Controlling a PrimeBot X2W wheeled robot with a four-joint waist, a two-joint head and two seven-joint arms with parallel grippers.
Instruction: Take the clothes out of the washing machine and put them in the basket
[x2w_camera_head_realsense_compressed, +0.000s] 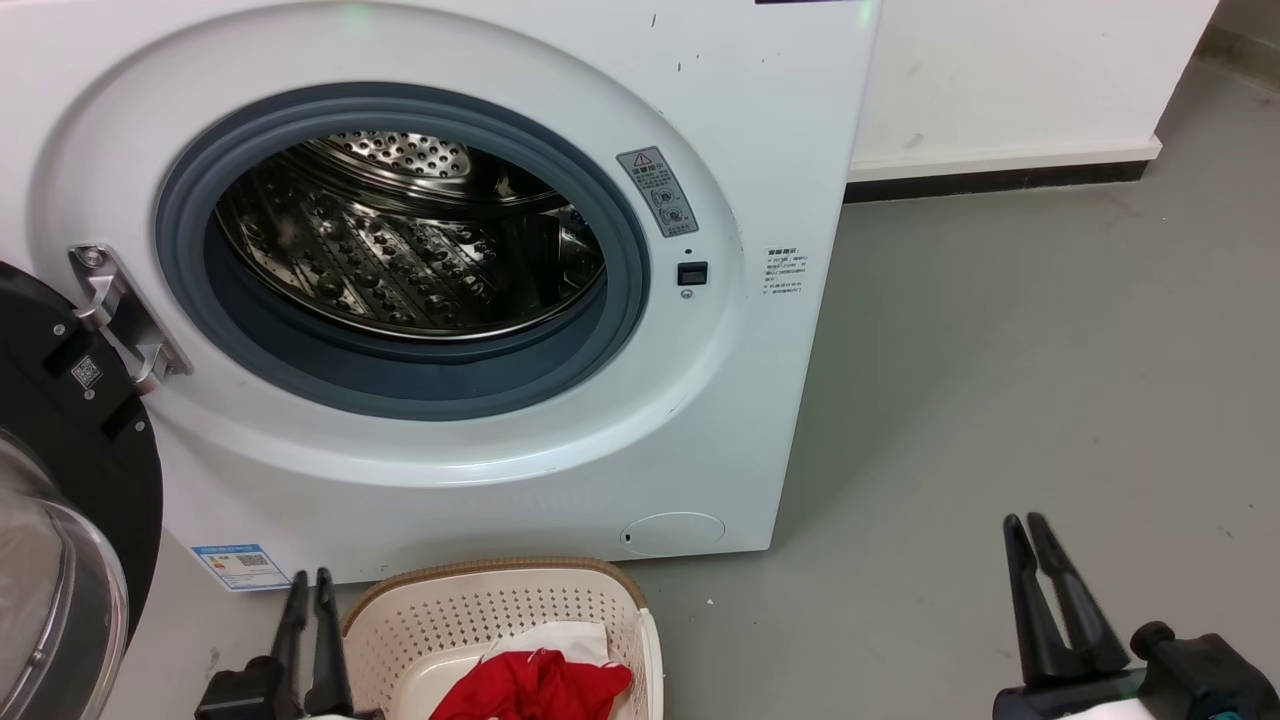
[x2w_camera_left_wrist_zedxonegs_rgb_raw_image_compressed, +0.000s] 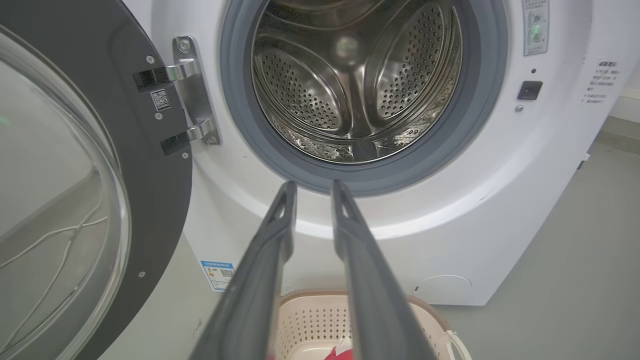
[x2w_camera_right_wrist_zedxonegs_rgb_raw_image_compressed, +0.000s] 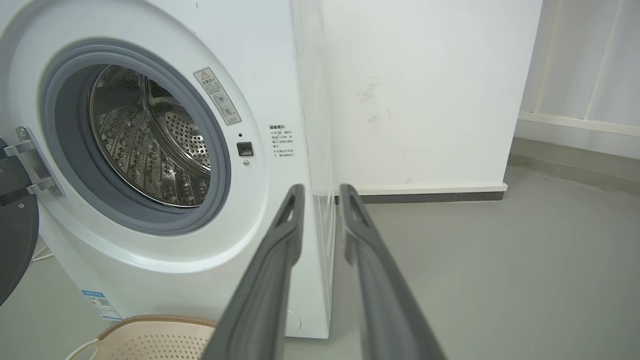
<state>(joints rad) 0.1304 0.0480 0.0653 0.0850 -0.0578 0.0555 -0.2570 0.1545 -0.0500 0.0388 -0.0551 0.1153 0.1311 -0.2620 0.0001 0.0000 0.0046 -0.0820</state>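
White washing machine (x2w_camera_head_realsense_compressed: 500, 480), grey rubber seal (x2w_camera_head_realsense_compressed: 400, 385), perforated steel drum (x2w_camera_head_realsense_compressed: 400, 280); print on its warning-triangle sticker (x2w_camera_head_realsense_compressed: 657, 190) is unreadable. Before it, the cream perforated basket (x2w_camera_head_realsense_compressed: 470, 610) holds red clothes (x2w_camera_head_realsense_compressed: 530, 690). Left gripper (x2w_camera_head_realsense_compressed: 310, 578) before the machine, right gripper (x2w_camera_head_realsense_compressed: 1025, 522) beyond its right corner: both slightly parted, empty.

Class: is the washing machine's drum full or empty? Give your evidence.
Empty, as far as visible: the drum's perforated steel walls are bare behind the open door, and red clothes lie in the basket below.

Looks along right gripper (x2w_camera_right_wrist_zedxonegs_rgb_raw_image_compressed: 322, 192), fingers (x2w_camera_right_wrist_zedxonegs_rgb_raw_image_compressed: 280, 260) slightly parted, bottom centre; faces washing machine (x2w_camera_right_wrist_zedxonegs_rgb_raw_image_compressed: 280, 75) at left, drum (x2w_camera_right_wrist_zedxonegs_rgb_raw_image_compressed: 150, 145) exposed; catches basket (x2w_camera_right_wrist_zedxonegs_rgb_raw_image_compressed: 150, 330) rim at lower left.
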